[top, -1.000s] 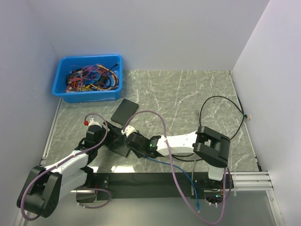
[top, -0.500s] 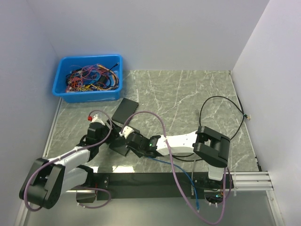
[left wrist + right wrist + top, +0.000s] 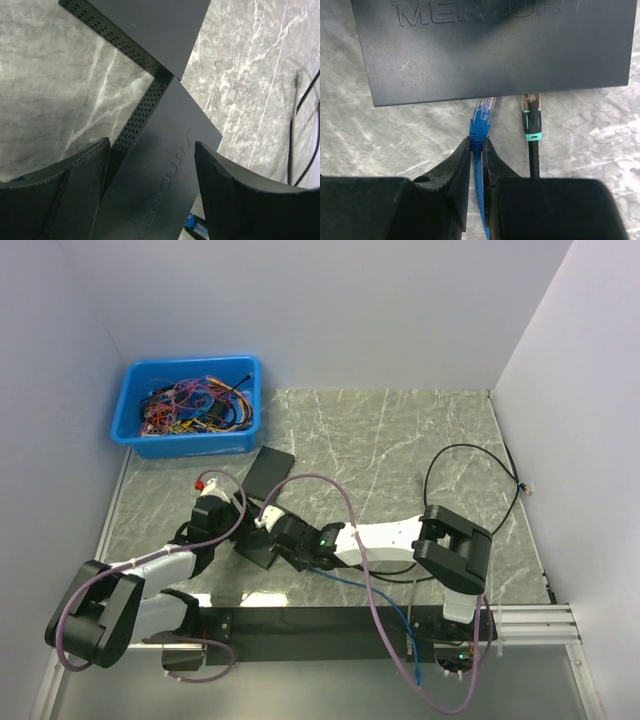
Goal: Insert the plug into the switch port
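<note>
Plug at the port face, seen from the right wrist and from above. My right claw (image 3: 477, 150) is pinched on the blue plug (image 3: 481, 125) at its boot, with the cable trailing back between the fingers. The plug's clear tip lies at the port edge of the switch (image 3: 495, 50), touching it or just under its lip, and I judge it not seated. Just beside it a black plug (image 3: 532, 117) meets the same edge. My left claw (image 3: 151, 147) is spread astride the switch's other end; I cannot tell whether its pads bear on the sides. The plug's long axis runs left to right in the scene, in line with my right forearm and about level with the table. The tip points left at the switch, and in the wrist view it leans slightly off square towards the black plug. Likely faults are these. The skewed tip could catch on the port rim and jam. The switch could slide left if my left claw is not bracing it. The boot could slip back through my pinch under the push. The ports themselves are hidden, so the plug may also be aimed between two of them.
</note>
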